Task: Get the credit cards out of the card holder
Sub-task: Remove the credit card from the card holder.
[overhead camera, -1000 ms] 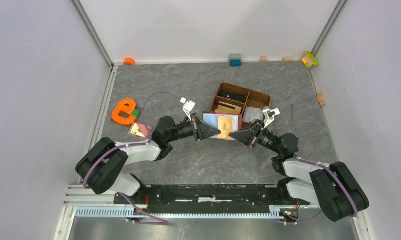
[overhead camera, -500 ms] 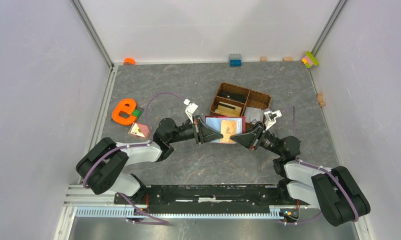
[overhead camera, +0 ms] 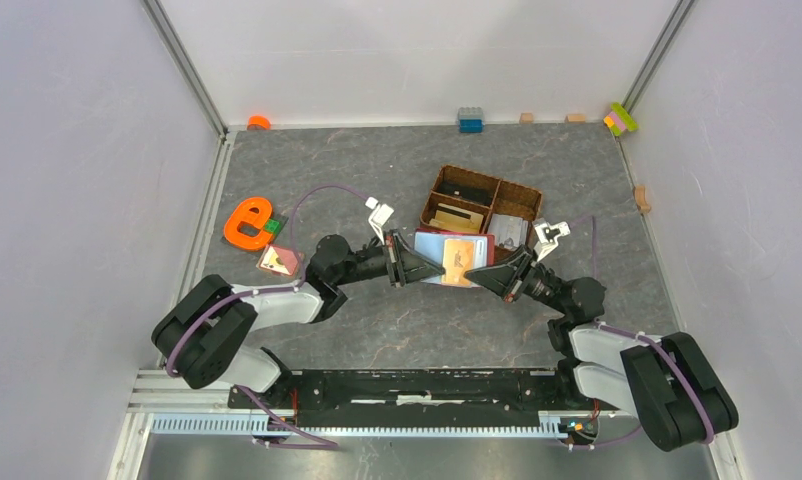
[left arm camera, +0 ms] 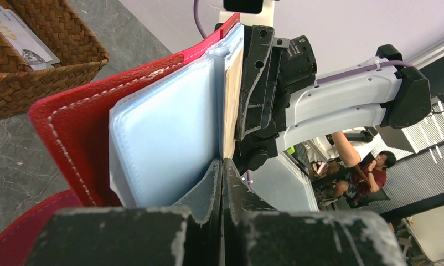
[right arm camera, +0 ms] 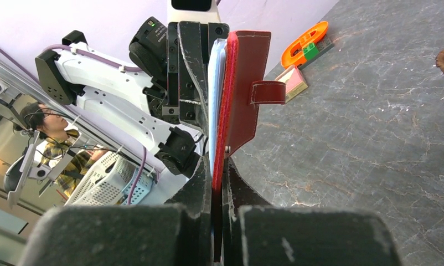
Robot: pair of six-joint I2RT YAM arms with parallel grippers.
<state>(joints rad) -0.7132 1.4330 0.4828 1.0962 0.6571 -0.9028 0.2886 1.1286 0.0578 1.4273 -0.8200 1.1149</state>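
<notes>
Since both arms meet in the middle of the top view, we see the holder (overhead camera: 488,247) held open between them, just below the basket (overhead camera: 487,179). The left gripper (overhead camera: 435,271) comes in from the left and the right gripper (overhead camera: 474,279) from the right, tips near each other.

The left wrist cam is the useful one. The left fingers (left arm camera: 208,188) are closed tight, pinching the bottom edge of the tan card (left arm camera: 231,100). That card sits edge-on, just right of the blue card (left arm camera: 164,133) in its clear sleeve. We honestly can't tell whether sleeve plastic is caught in that pinch too. The red cover (left arm camera: 65,127) fans out to the left, and the basket (left arm camera: 53,61) fills the upper left corner with a white card (left arm camera: 20,36) lying in it.

On the right wrist cam, the right gripper (right arm camera: 218,172) is clamped shut on the holder's (right arm camera: 244,100) red cover at its lower edge. The strap tab (right arm camera: 267,91) sticks out to the right. The left gripper (right arm camera: 181,72) presses up against the blue sleeve side.

From above, the tan card (overhead camera: 462,256) lies on top of the blue one (overhead camera: 432,247), both inside the holder.

Other stuff on the table: an orange letter (overhead camera: 247,222) at left and a pink block (overhead camera: 280,260) just below it, both well apart from the holder.
</notes>
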